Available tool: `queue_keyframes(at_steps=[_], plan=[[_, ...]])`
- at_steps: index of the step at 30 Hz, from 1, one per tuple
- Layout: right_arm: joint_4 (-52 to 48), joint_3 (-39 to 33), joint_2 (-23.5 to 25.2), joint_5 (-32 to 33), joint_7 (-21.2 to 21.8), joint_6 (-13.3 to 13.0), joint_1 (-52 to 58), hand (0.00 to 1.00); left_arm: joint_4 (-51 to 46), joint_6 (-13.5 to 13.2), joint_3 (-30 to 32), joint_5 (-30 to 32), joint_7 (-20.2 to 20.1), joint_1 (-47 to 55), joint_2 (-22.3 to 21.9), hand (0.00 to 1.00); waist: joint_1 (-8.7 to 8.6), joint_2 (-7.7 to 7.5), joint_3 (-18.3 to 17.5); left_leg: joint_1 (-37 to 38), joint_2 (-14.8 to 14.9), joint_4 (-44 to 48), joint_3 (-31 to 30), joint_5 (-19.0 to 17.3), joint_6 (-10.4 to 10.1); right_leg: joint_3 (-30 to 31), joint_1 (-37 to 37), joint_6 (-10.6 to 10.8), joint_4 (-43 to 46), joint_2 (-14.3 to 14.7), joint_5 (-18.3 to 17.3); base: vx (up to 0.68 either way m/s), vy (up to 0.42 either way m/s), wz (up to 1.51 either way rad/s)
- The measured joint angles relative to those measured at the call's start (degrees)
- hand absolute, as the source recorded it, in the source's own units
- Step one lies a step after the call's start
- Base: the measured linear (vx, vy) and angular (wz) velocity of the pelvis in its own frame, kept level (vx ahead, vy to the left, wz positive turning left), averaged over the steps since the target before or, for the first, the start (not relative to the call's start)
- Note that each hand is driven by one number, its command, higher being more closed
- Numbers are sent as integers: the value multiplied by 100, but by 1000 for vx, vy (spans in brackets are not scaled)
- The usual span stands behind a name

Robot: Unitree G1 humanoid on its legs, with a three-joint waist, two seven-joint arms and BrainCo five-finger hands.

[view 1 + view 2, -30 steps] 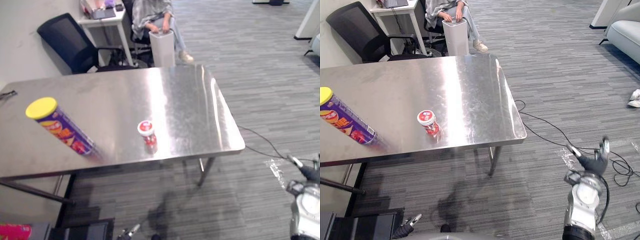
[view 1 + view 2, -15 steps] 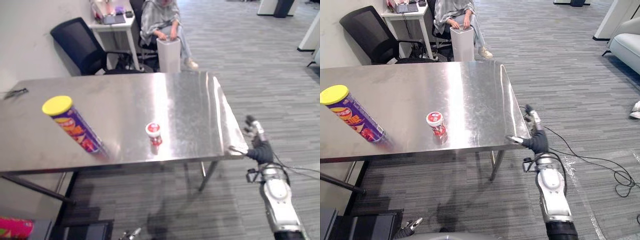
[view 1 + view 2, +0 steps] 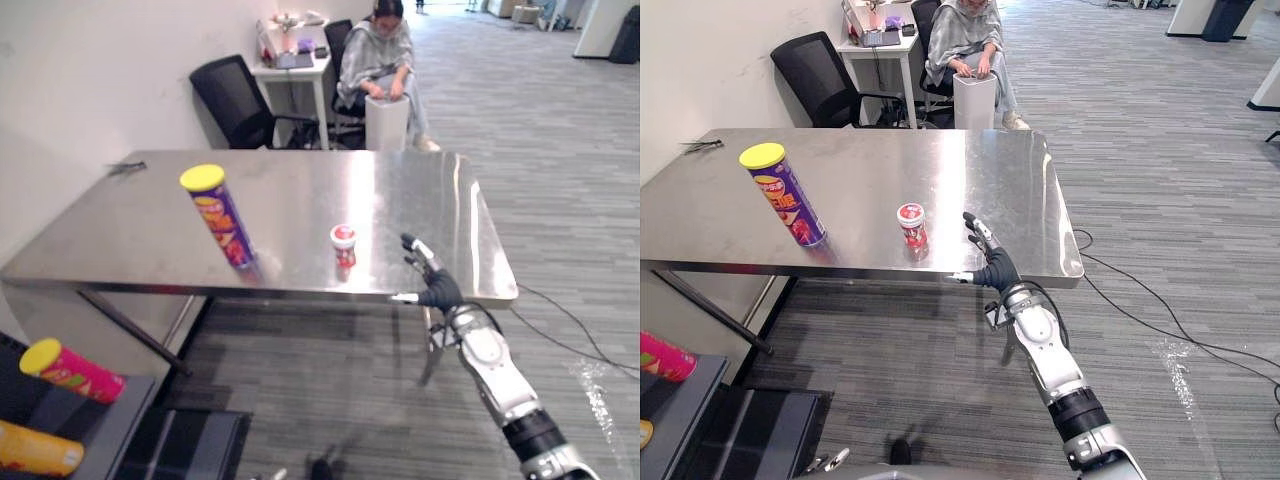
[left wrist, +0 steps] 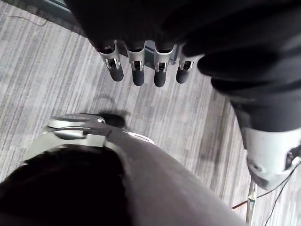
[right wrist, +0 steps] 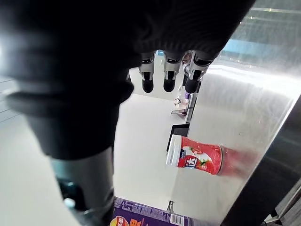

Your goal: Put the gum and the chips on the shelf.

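Hovering at the table [image 3: 870,170] edge, right hand [image 3: 992,268] fingers spread; gum [image 3: 911,225] near, leftward.

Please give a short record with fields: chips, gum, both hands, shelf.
chips can: upright on the steel table
gum bottle: upright near the table's front edge, right of the chips can
right hand: open, empty, by the front edge right of the gum bottle
left hand: open, empty, over the floor
shelf: low on the left; a pink can and an orange can lie on it
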Motion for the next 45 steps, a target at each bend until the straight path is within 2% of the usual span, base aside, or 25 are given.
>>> queue_keyframes(at_steps=[4, 16, 24, 40, 45], plan=[[385, 78, 193, 0, -159, 74, -267, 0, -9, 12, -1, 37, 2, 5, 37, 0, 86, -59, 57, -23, -12, 1, -58, 11, -12, -34, 8, -32, -5, 3, 29, 11, -5, 6], [1417, 5, 488, -6, -607, 254, -1164, 0, -136, 47, -1, 64, 58, -71, 21, 0, 207, -7, 269, -7, -59, 13, -226, 50, -21, -275, 218, 18, -105, 19, 65, 43, -21, 9], [1655, -126, 706, -3, -681, 262, -1463, 0, -134, 77, 1, 64, 122, -85, 2, 0, 233, 33, 375, -5, -58, 1, -251, 44, -26, -293, 220, 10, -99, 20, 56, -30, -4, 0], [2252, -394, 678, 4, -826, 357, -2310, 0, -260, 82, 2, 59, 127, -177, 5, 0, 286, 20, 657, -121, -166, 12, -535, 63, -25, -613, 336, 11, -179, -15, 49, 12, -17, 10], [2429, -394, 689, 4, -824, 373, -2446, 0, -278, 82, -6, 50, 128, -208, 2, 0, 384, 33, 671, -122, -182, 1, -545, 62, -26, -621, 332, 18, -178, -35, 44, 0, 0, 0]])
